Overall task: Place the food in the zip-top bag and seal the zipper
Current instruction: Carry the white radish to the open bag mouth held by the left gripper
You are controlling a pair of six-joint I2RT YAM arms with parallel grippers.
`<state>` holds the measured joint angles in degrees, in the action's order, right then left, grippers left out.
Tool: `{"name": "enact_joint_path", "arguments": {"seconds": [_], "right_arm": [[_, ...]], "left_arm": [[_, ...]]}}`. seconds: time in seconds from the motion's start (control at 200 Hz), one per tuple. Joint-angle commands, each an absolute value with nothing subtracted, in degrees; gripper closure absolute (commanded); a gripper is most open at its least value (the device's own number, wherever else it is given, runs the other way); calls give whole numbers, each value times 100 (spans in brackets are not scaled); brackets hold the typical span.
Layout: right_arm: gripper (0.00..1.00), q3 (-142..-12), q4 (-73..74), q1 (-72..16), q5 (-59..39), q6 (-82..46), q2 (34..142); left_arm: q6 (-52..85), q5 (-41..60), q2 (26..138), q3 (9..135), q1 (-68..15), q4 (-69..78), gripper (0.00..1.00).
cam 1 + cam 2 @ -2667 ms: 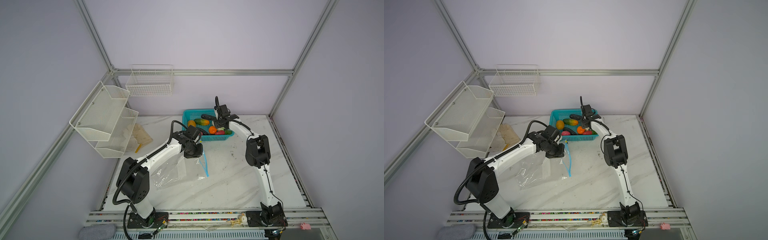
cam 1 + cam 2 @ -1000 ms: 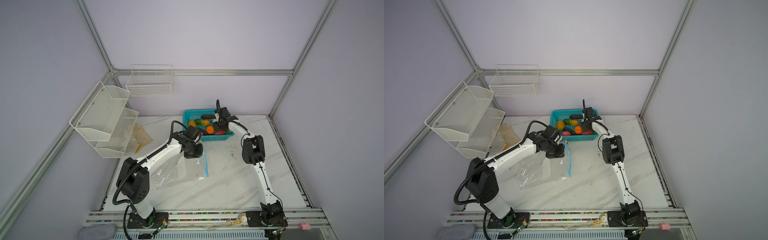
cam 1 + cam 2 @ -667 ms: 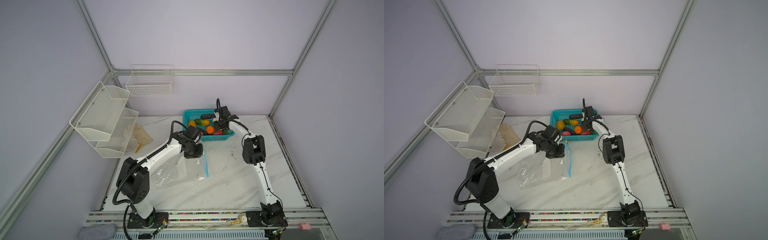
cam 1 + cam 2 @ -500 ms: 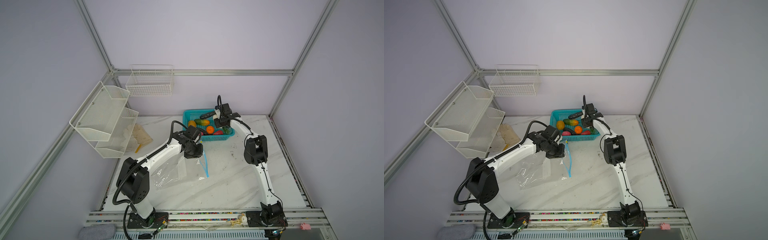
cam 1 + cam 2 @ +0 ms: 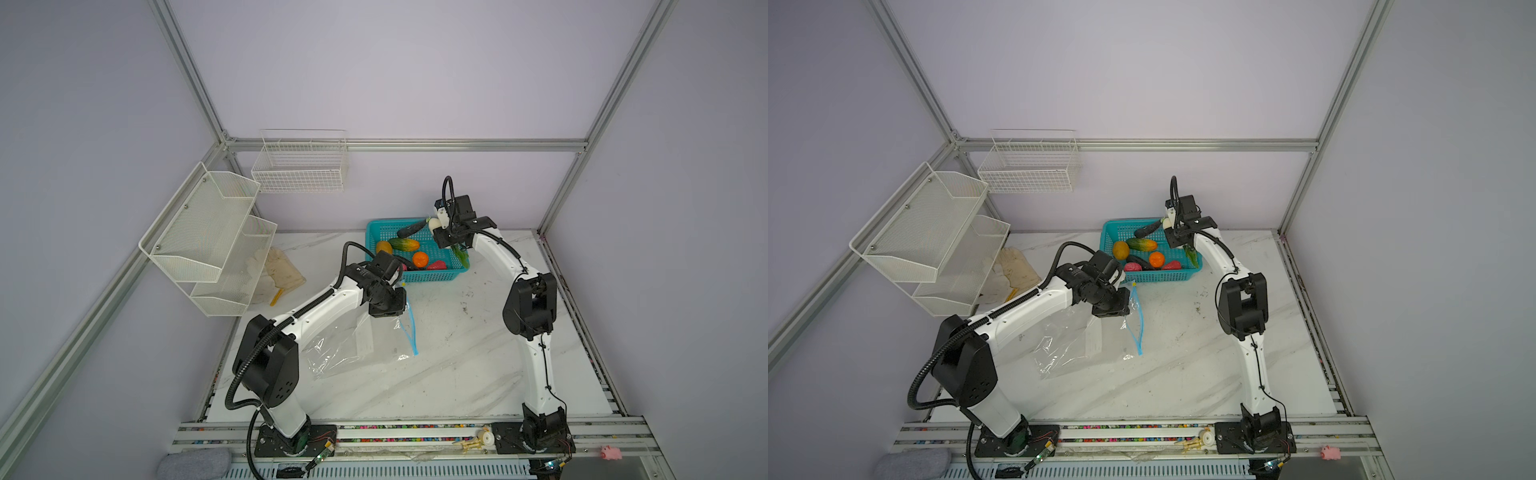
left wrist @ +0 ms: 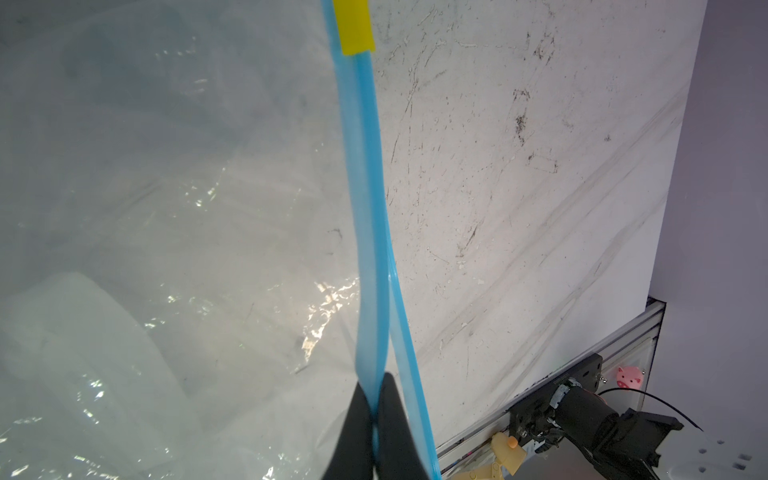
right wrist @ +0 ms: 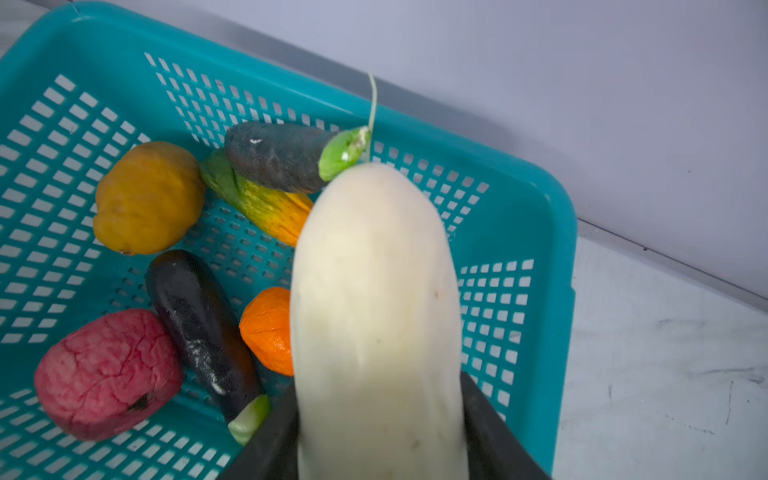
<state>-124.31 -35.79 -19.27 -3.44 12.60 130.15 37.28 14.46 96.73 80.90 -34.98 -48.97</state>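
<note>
Two grippers are busy here. Your right gripper [image 7: 380,436] pinches the white radish [image 7: 374,291] near one end, with a finger on each side. It holds the radish up over the teal basket [image 7: 540,208]. The radish looks smooth and light, maybe a bit squishy. I think it could slip or swing if you rush, so a hold nearer its middle may be steadier. Your right arm reaches far to the back of the bench [image 5: 457,374], elbow bent, wrist tipped down. The mango [image 7: 147,197], orange [image 7: 268,330] and a dark eggplant [image 7: 203,328] lie in the basket below.

Your left gripper [image 6: 376,399] is pressed together on one lip of the blue zipper [image 6: 365,208] and holds it up. The other lip hangs apart beside it, so the mouth gapes a little. The clear bag [image 6: 166,208] looks thin, floppy and crinkly. It lies on the bench near the basket. The yellow slider [image 6: 353,25] sits far along the strip. Your left arm stretches low over the bag.
</note>
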Motion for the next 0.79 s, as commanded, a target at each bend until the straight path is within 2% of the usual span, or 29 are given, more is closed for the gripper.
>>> {"name": "enact_joint_path", "arguments": {"seconds": [0.0, 0.24, 0.41, 0.63, 0.79], "right_arm": [[48, -12228, -3877, -1911, -573, 1468, 12738], [48, -10768, -3375, -1916, -920, 1364, 11443], [48, -10731, -3631, -1907, -440, 1007, 11461], [51, -10285, -3816, -1987, -968, 415, 10977], [52, -9725, -4153, -2472, -1089, 225, 10437]], "left_arm": [[3535, 1589, 9659, 8600, -3472, -4834, 100], [3422, 1709, 9728, 8748, -3463, -4903, 100], [3349, 1853, 9810, 8833, -3470, -4922, 100], [3314, 1843, 9726, 8772, -3461, -4922, 100], [3282, 1877, 9638, 8728, -3463, -4922, 100]]}}
